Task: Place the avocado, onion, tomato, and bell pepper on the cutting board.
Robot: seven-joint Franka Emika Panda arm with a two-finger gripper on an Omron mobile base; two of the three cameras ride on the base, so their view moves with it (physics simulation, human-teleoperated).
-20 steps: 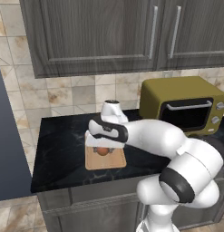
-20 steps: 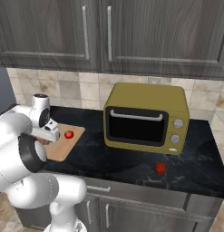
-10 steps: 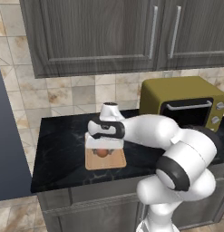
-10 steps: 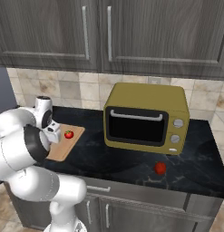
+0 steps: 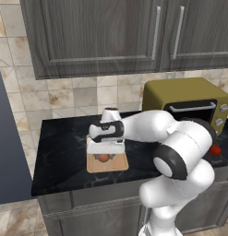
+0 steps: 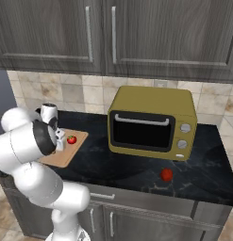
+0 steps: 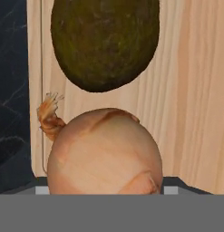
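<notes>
In the left base view the hand hangs at the centre of the frame, low over the cutting board, which lies on the dark worktop left of the olive-yellow toaster oven. The onion shows just beneath the hand on the board. In the hand view the onion fills the lower middle, sitting between the two fingertips at the bottom edge, whose ends peep out on either side of it; whether the fingers press on it or merely flank it cannot be told. Above it in that view lies the avocado, dark and rough-skinned, on the pale wood of the cutting board, close to the onion but apart from it. In the right base view the tomato rests on the cutting board at the left of the frame, beside the hand. The bell pepper sits alone on the worktop at lower right, in front of the toaster oven and well apart from the board.
</notes>
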